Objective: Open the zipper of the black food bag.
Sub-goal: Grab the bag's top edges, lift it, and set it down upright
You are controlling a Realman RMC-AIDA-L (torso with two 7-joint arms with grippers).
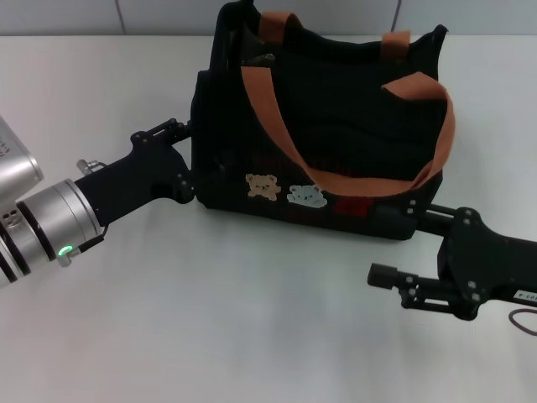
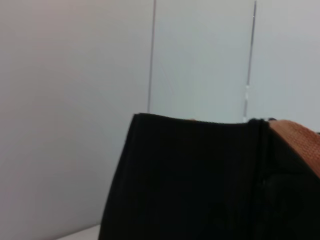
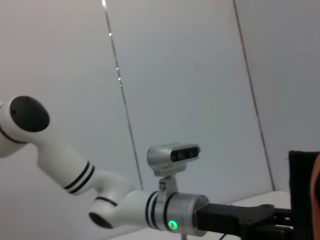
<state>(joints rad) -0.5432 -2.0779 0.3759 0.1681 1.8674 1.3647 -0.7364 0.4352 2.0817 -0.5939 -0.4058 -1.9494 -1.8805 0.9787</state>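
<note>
The black food bag (image 1: 336, 126) stands upright mid-table, its orange-brown handles (image 1: 277, 117) flopped over and its mouth gaping so the dark inside shows. I cannot pick out the zipper's pull against the black rim. My left gripper (image 1: 190, 161) is at the bag's left end wall, fingers spread and touching the fabric. That end wall (image 2: 200, 180) fills the lower middle of the left wrist view, with a strip of handle (image 2: 300, 145) beside it. My right gripper (image 1: 393, 248) sits low by the bag's front right corner, open and holding nothing.
White tabletop (image 1: 252, 319) lies in front of the bag, with a pale panelled wall (image 1: 168, 17) behind it. In the right wrist view, the left arm (image 3: 170, 210) with its green light reaches toward the bag's edge (image 3: 305, 190). A thin cable loop (image 1: 524, 323) lies at the far right.
</note>
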